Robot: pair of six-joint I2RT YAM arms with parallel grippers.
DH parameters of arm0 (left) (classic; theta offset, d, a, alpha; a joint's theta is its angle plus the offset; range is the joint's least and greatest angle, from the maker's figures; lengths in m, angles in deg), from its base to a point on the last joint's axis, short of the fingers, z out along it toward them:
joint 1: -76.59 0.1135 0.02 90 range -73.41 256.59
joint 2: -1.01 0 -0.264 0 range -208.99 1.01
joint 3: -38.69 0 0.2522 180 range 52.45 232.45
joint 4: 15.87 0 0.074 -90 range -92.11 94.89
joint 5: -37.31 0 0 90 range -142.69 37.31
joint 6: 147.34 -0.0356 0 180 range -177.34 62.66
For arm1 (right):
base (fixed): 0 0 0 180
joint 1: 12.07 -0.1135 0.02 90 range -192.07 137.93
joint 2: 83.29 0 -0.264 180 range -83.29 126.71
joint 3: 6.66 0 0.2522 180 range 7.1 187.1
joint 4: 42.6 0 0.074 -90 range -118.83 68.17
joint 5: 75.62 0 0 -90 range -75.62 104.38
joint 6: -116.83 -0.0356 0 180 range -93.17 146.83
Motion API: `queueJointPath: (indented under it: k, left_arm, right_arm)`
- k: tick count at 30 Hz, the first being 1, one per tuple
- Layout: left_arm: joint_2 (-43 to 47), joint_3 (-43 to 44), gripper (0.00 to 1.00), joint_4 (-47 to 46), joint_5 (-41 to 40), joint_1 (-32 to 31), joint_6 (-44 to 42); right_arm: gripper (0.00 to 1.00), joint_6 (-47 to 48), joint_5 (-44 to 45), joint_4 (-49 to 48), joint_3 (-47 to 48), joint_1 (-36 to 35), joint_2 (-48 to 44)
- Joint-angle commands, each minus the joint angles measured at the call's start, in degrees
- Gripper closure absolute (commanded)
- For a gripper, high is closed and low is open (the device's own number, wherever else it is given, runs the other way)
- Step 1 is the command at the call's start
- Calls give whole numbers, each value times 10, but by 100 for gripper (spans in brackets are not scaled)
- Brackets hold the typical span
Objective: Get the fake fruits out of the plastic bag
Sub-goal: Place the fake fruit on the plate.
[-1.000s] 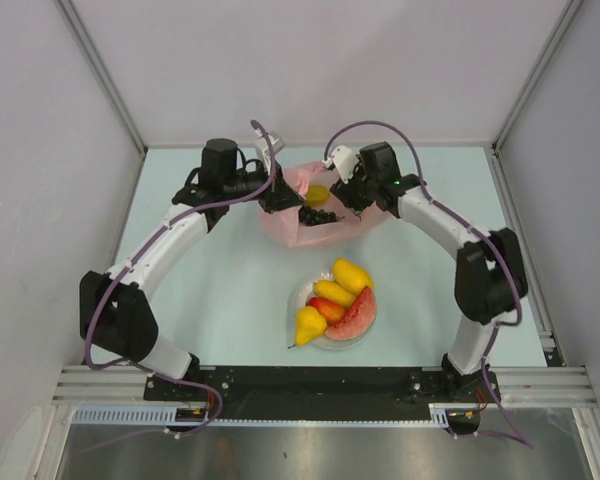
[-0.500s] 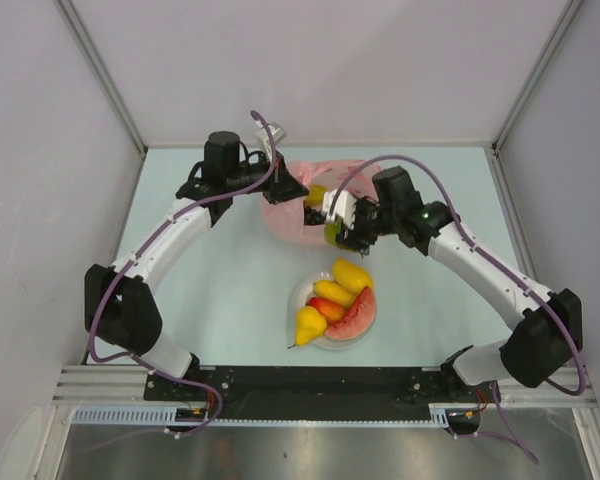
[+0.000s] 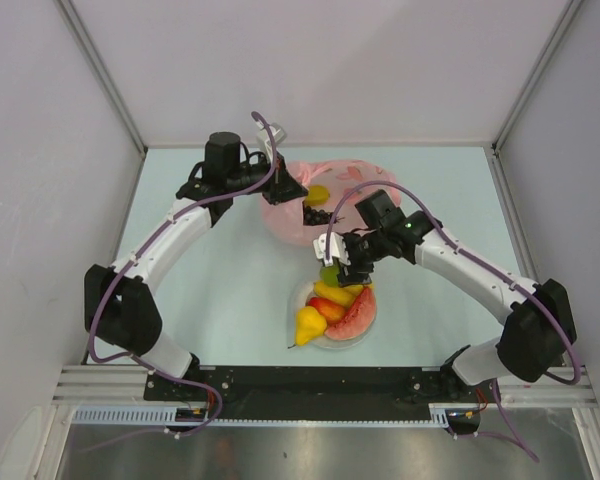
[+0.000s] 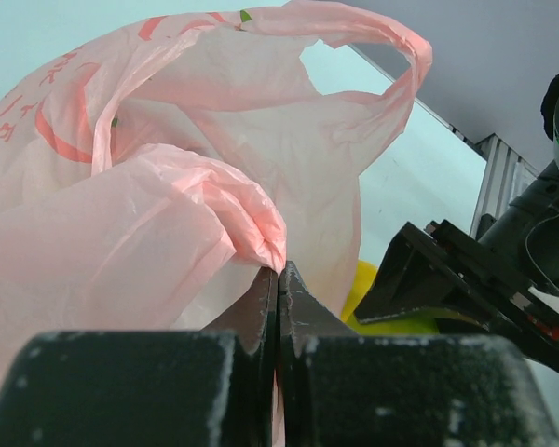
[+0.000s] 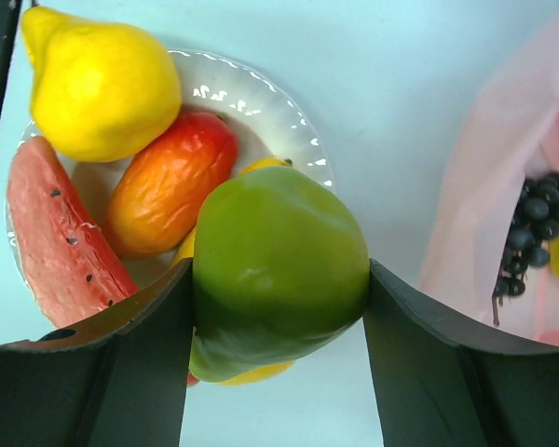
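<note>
The pink plastic bag [image 3: 345, 180] lies at the back of the table. My left gripper [image 3: 296, 190] is shut on a bunched fold of its rim [image 4: 252, 219], its tips [image 4: 279, 272] pressed together on the film. A yellow fruit [image 3: 318, 193] and a dark grape bunch [image 5: 533, 233] are still inside the bag. My right gripper [image 3: 334, 272] is shut on a green pear [image 5: 279, 256], held just above the back edge of the white plate [image 3: 294, 304]. On the plate lie a yellow pear [image 5: 98, 88], a red-orange mango piece [image 5: 168, 182] and a watermelon slice [image 5: 56, 247].
Grey walls enclose the pale blue table on three sides. The right arm's black wrist [image 4: 456, 279] shows close beside the bag's mouth in the left wrist view. The arm bases stand on the metal rail [image 3: 320, 385] at the near edge.
My right gripper has drawn the green pear out of the bag and carried it forward over the plate. My left gripper has kept its hold on the bag's rim, lifting it slightly.
</note>
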Motion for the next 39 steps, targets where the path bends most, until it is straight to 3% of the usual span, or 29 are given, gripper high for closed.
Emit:
queueJointPath:
  k: [1,18,23,26,27,39]
  left_arm:
    - [24,9,100,-7,-2,-3,-19]
    - [13,65,100,13,5,-4,-71]
    - [15,65,100,10,10,-4,-67]
    - [15,59,100,8,11,-4,-66]
    - [14,59,100,6,11,-4,-65]
    - [-8,73,100,-13,20,-4,-39]
  right_arm:
    - [62,65,-31,20,6,-13,1]
    - [53,175,-34,99,14,-54,55]
    - [36,200,-23,106,14,-57,59]
    - [16,205,-9,104,14,-57,51]
    - [2,206,-8,103,14,-56,49]
    - [0,228,4,110,14,-32,-1]
